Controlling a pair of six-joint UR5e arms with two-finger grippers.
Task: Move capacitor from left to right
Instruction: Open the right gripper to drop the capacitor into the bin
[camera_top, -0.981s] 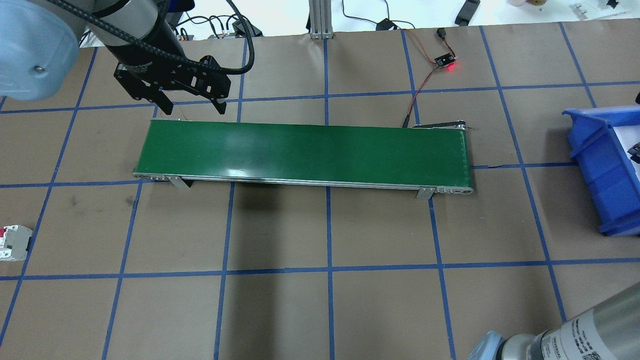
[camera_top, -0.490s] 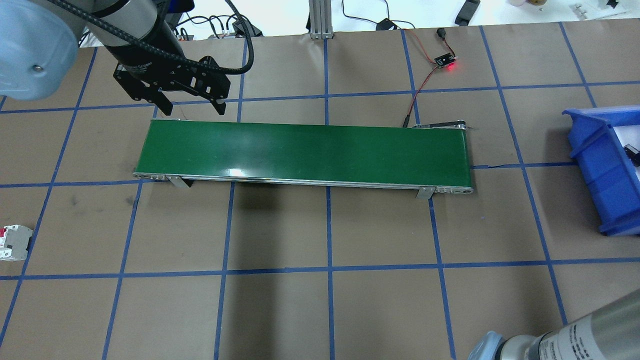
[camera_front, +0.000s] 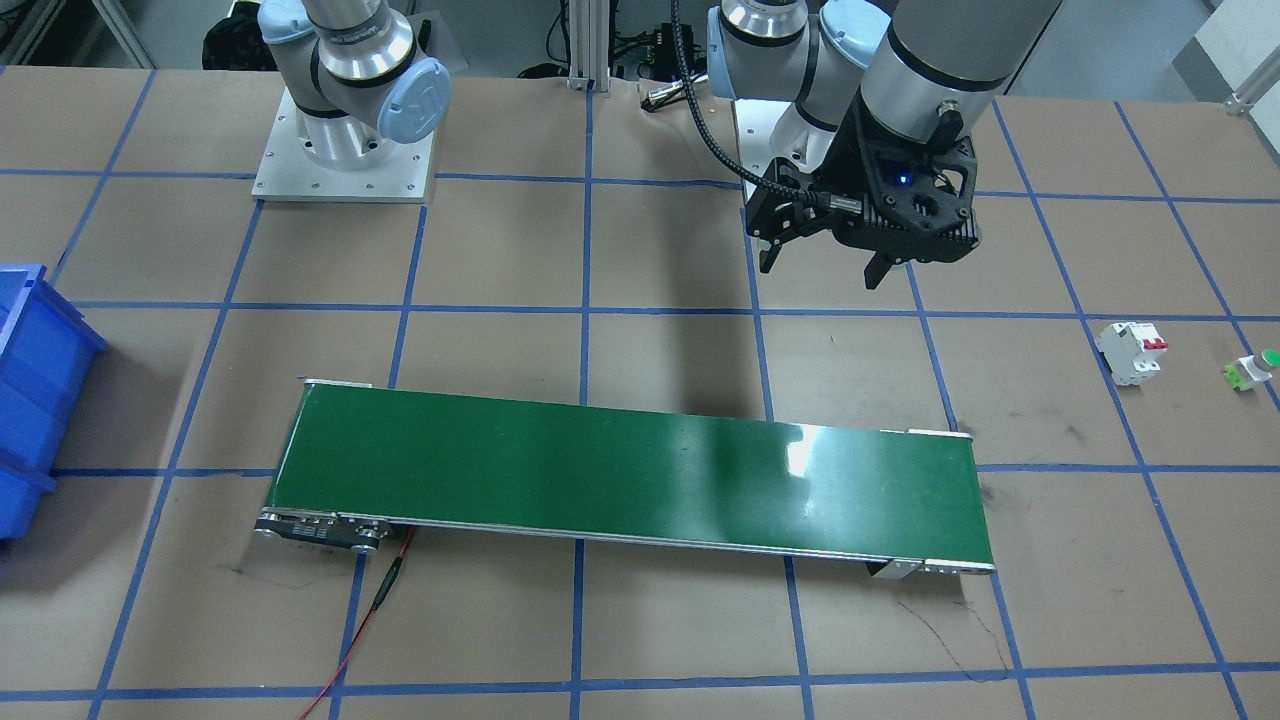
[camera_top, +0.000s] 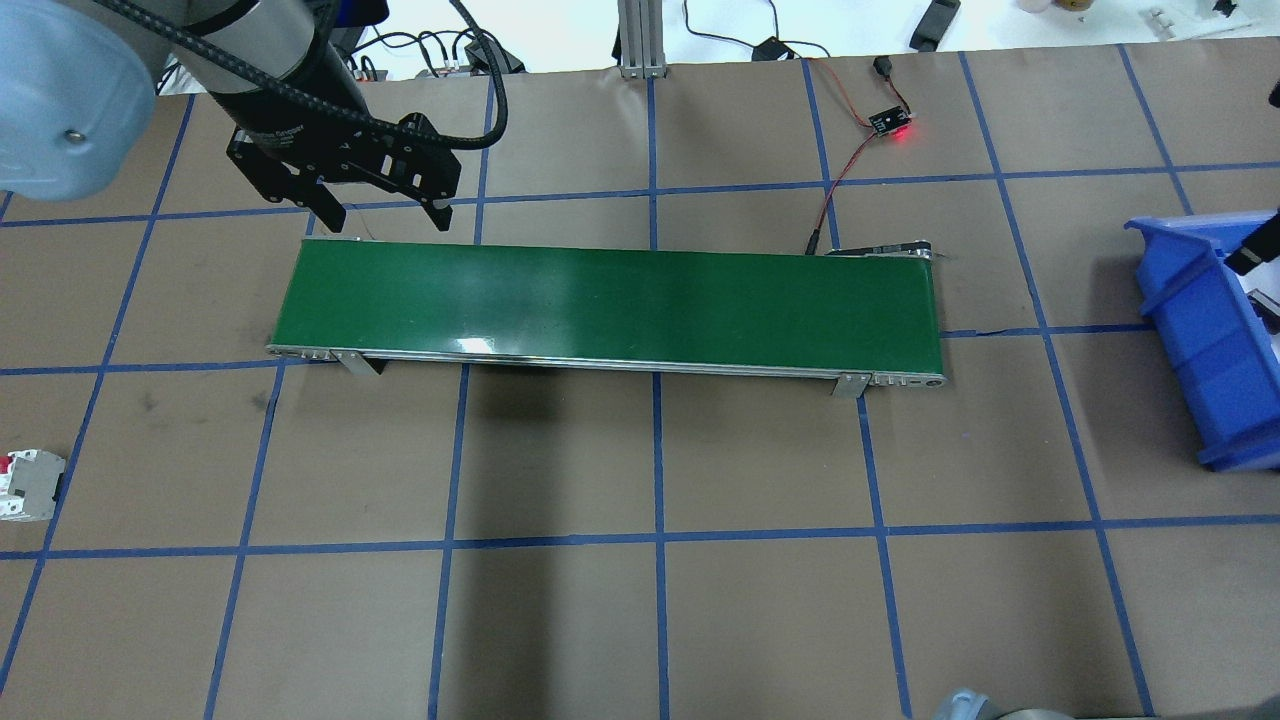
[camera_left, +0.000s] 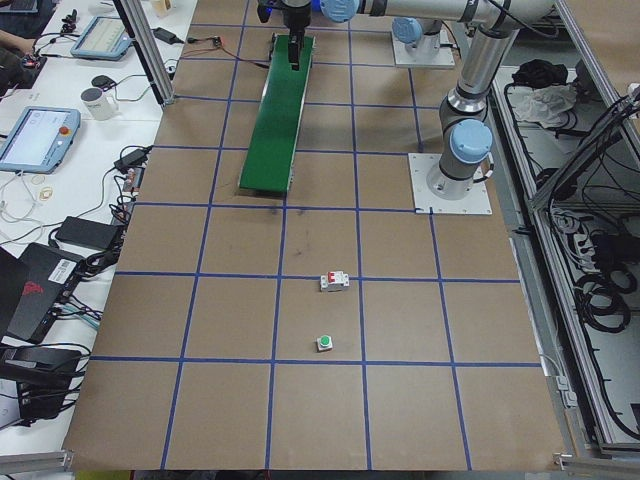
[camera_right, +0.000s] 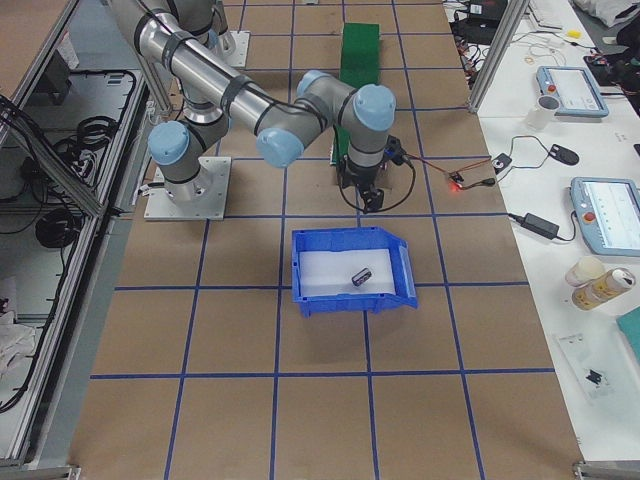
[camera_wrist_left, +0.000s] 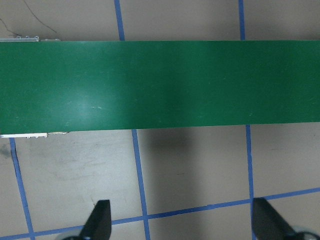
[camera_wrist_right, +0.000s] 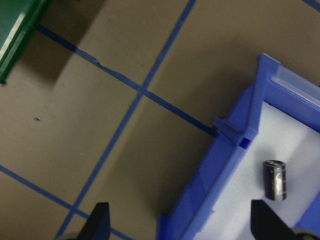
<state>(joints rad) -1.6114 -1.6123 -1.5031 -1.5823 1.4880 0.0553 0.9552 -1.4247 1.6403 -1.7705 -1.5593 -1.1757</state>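
**Presently: capacitor lying in the blue bin, both end effectors spread and empty**

Exterior front-facing: left end effector hangs above the brown gridded worktop, on the robot's side of the green conveyor belt, fingers wide apart, nothing held. Blue bin at the view's left edge. White circuit breaker and green-capped push button lie at the far right, near each other.

Overhead exterior: left end effector near the belt's left end, spread wide. Bin at the right edge, circuit breaker at the left edge.

Exterior left: circuit breaker and push button well apart from the belt.

Exterior right: capacitor lies on its side on the bin's white floor. Right end effector hangs between belt end and bin.

Left wrist-mounted: fingers wide, belt beyond them.

Right wrist-mounted: fingers wide and empty; capacitor on the bin floor, touching no wall.
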